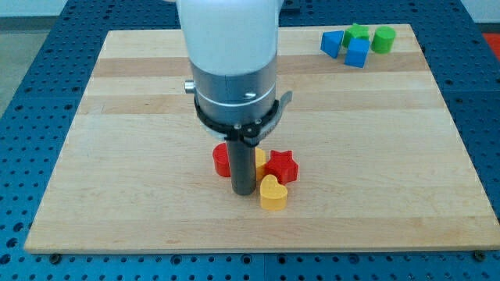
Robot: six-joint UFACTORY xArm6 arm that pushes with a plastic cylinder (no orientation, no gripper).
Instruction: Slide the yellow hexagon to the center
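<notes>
My rod comes down from the white and grey arm at the view's middle, and my tip (pixel 244 190) rests on the board among a small cluster of blocks. A yellow block (pixel 259 161), mostly hidden behind the rod, shows only a sliver to the tip's upper right; its shape cannot be made out. A red block (pixel 223 160) peeks out left of the rod. A red star (pixel 281 166) lies just right of it. A yellow heart (pixel 273 193) sits right of the tip, close to it.
The wooden board (pixel 117 156) lies on a blue pegboard table. At its top right corner stand a blue triangle-like block (pixel 332 44), a blue cube (pixel 358 53), a green star (pixel 357 33) and a green cylinder (pixel 383 39).
</notes>
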